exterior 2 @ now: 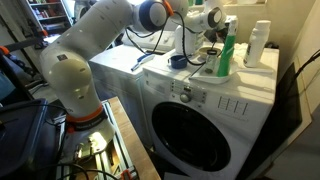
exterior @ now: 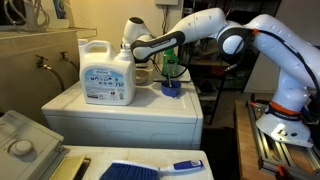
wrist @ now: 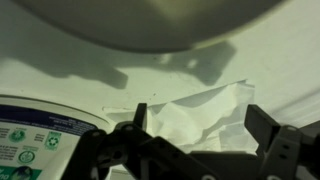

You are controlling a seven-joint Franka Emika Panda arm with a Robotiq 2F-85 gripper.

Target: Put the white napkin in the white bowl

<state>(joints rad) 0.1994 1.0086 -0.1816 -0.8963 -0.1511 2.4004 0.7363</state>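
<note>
Washer-top white fills the wrist view. At the left sits a detergent jug (wrist: 40, 135), then the white napkin (wrist: 215, 100) lies crumpled on the surface, just below a pale curved rim that is probably the white bowl (wrist: 150, 20). The gripper (wrist: 198, 120) hangs wide apart and empty, straddling the napkin. Best to descend straight, pinch the raised central fold, and stay clear of the jug.
</note>
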